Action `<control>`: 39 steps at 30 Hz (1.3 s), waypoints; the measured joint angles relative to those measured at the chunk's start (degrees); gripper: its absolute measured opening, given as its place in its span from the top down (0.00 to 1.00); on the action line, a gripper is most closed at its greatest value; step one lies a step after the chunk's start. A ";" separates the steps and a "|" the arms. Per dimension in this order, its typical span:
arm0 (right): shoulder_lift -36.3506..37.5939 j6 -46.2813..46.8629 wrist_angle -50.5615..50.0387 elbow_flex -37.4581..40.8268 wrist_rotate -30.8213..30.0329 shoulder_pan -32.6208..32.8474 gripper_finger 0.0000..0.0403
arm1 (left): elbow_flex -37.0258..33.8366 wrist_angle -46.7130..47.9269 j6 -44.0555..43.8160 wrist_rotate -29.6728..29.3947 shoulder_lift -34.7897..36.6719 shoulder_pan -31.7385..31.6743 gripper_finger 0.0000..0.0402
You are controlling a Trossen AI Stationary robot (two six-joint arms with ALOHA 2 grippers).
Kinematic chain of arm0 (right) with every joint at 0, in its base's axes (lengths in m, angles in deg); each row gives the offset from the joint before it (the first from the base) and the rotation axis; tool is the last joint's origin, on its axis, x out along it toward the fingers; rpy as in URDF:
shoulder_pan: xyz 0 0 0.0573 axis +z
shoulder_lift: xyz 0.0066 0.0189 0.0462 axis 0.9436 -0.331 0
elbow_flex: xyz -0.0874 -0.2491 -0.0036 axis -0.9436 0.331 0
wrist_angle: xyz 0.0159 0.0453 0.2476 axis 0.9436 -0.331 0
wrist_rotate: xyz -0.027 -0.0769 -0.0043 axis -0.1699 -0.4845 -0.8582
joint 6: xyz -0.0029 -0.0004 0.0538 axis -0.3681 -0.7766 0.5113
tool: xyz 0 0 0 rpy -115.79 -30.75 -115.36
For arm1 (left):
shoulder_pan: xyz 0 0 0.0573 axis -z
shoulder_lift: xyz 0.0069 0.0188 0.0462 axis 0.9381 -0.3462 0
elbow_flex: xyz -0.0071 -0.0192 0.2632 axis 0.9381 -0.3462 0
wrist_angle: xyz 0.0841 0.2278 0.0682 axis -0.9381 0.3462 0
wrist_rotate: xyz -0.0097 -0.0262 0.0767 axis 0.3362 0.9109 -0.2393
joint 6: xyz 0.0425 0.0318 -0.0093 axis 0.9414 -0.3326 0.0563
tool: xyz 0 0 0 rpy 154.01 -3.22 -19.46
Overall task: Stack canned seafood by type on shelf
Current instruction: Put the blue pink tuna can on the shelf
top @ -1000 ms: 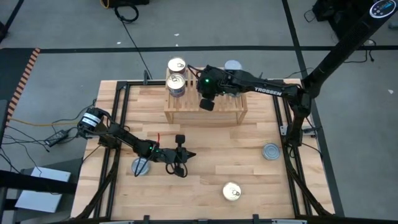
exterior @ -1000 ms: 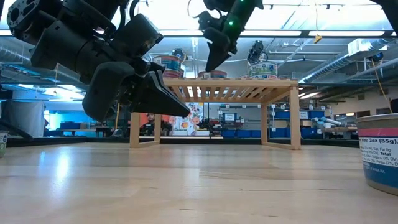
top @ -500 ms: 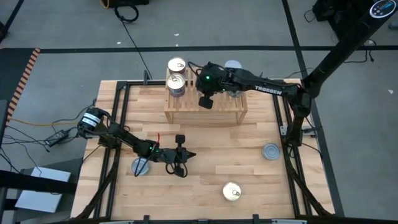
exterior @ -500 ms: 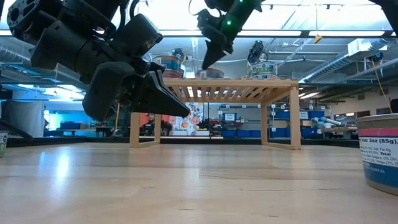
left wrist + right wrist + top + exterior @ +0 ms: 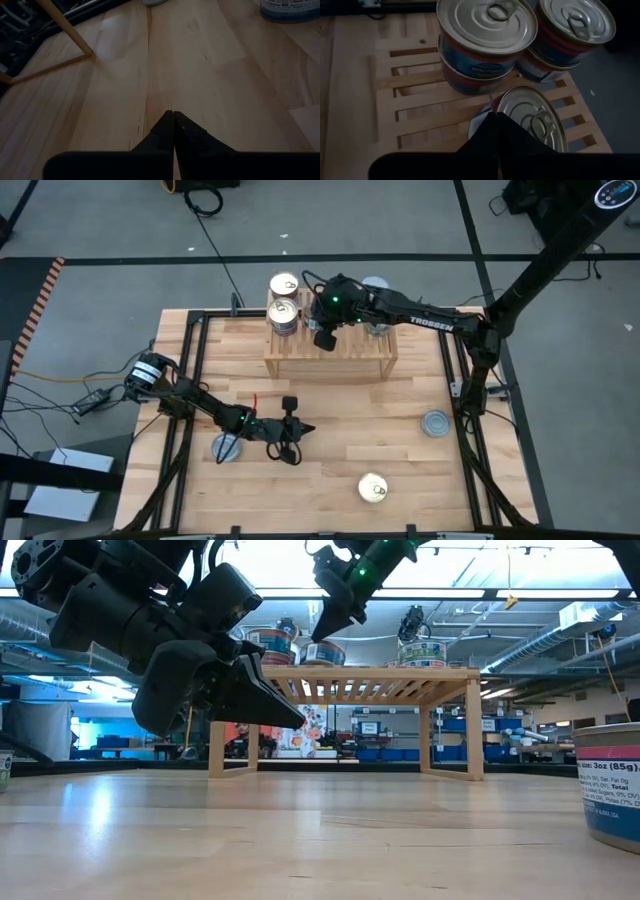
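Nearest the front table edge, one gold-topped tin (image 5: pixel 373 488) stands alone on the table (image 5: pixel 330 410). Behind it and toward the left side, the left gripper (image 5: pixel 297 432) hangs low over the planks with its fingers (image 5: pixel 172 131) pressed together, holding nothing; a silver-topped tin (image 5: pixel 226 448) stands just beside the left arm. On the right side of the table, another silver-topped tin (image 5: pixel 435 423) stands well apart from the rest. Farther back, the shelf (image 5: pixel 360 355) stands at the far edge of the table. Two stacks of gold-topped tins, the near stack (image 5: pixel 283 314) and the far stack (image 5: pixel 284 285), occupy its left end. The right gripper (image 5: pixel 322 338) is above the slatted top just beside these stacks, fingers (image 5: pixel 495 131) closed together and gripping nothing; a single tin (image 5: pixel 530 117) lies directly beneath its tips on the slats. A silver tin (image 5: pixel 375 285) sits at the rear of the shelf, behind the right arm.
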 joint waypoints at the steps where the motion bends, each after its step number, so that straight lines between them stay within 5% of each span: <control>1: 0.00 -0.19 0.13 0.00 0.06 -0.13 0.99 | 0.00 0.00 0.00 0.00 0.00 0.00 0.98; 14: -4.38 -1.29 4.32 0.01 2.69 -1.78 0.99 | 0.01 0.39 -0.15 0.60 0.00 0.00 0.98; 39: -2.38 3.93 -3.82 -0.04 -4.42 -2.39 0.99 | -0.01 1.10 -0.47 0.66 0.00 0.00 0.98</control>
